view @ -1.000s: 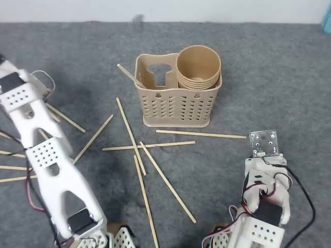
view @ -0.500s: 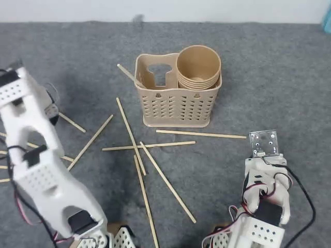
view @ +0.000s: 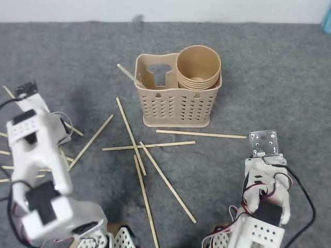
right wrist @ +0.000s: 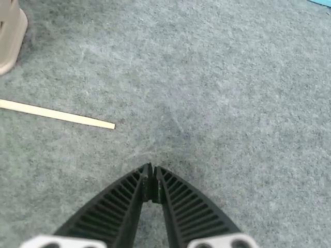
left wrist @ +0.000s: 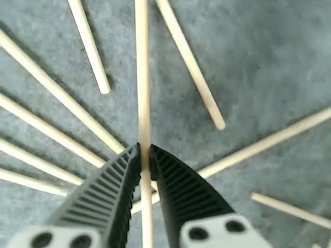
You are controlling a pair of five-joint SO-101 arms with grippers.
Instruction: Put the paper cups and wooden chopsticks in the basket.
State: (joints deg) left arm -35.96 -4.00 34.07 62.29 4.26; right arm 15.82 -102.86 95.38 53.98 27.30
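Left gripper [left wrist: 145, 149] pinches 1 chopstick [left wrist: 141, 62]; right gripper [right wrist: 152, 168] closed, empty. Basket [view: 176, 109] holds stacked paper cups [view: 198, 64].

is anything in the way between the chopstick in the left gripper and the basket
Nothing visible blocks it. The left gripper is shut on a chopstick; between it and the basket only loose chopsticks lie flat on the carpet. The paper cups fill one compartment; the other holds one leaning chopstick.
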